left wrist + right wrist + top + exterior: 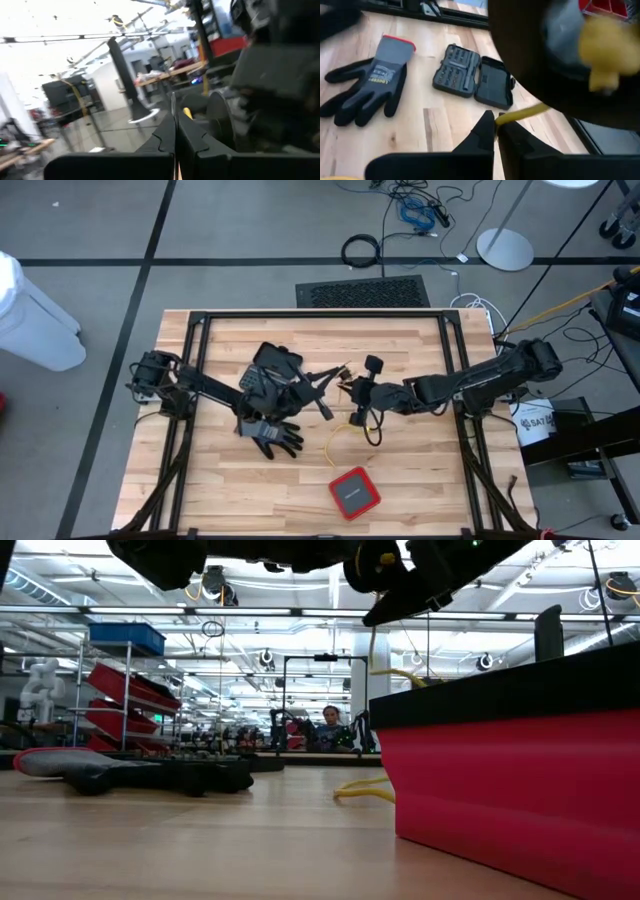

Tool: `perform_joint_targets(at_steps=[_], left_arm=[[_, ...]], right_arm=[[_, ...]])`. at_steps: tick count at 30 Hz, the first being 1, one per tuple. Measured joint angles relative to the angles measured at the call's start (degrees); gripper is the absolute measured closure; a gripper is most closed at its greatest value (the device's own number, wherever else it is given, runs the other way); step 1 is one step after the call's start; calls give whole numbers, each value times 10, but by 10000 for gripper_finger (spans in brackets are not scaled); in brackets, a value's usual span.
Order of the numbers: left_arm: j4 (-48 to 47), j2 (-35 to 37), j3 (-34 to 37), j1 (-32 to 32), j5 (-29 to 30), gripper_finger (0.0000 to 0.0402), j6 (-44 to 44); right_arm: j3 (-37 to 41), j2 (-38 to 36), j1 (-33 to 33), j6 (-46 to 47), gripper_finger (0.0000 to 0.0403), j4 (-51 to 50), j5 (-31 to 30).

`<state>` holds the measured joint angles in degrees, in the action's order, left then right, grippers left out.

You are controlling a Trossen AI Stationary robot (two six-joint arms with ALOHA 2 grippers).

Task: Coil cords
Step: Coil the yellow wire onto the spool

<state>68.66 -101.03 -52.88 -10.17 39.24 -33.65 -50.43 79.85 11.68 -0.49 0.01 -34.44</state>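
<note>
Evidently both arms have met over the middle of the wooden table point(420, 480) to work one wire between them: the right gripper point(495, 125) has its fingers pressed together on the yellow cord point(352, 423), which in the right wrist view comes out from between the fingertips and runs up toward a yellow blob near the lens. From there the cord hangs down and trails onto the table as a loose curve, seen in the low view as a yellow loop lying just beside the red box point(354, 492). Holding one end up off the wood probably lets the slack fall free so it can be wound, not dragged. The left gripper point(325, 388) reaches in from the opposite side, its fingers point(165, 137) shut tight against each other; a sliver of something pale shows low in the seam, but what it is I cannot tell. Near the grippers' meeting point a short yellowish strand point(344, 370) may be part of the yellow cord, too small to be sure. Beneath the left arm lie the grey glove point(375, 80) and the open bit case point(472, 75), clear of the cord's hanging run, so neither seems to hinder it. Coiling looks barely begun, with no neat loops formed yet
</note>
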Motion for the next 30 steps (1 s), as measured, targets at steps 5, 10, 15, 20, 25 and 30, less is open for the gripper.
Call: perform_joint_targets(at_steps=[5, 10, 15, 20, 25, 30], left_arm=[[-20, 1, -1, 9, 22, 401, -23], [-39, 1, -1, 12, 24, 401, -27], [-89, 0, -1, 12, 32, 401, -30], [-120, 0, -2, 12, 42, 401, -61], [-158, -1, -1, 6, 33, 401, -95], [-191, -1, -1, -6, 33, 401, -109]], right_arm=[[0, 5, 6, 0, 403, 33, 5], [-2, 5, 6, 9, 403, 52, 48], [-17, 5, 6, 7, 403, 41, 63], [-36, 5, 3, 12, 403, 22, 93], [-52, 5, -1, 13, 396, -7, 107], [-70, 3, -4, 14, 379, -56, 121]])
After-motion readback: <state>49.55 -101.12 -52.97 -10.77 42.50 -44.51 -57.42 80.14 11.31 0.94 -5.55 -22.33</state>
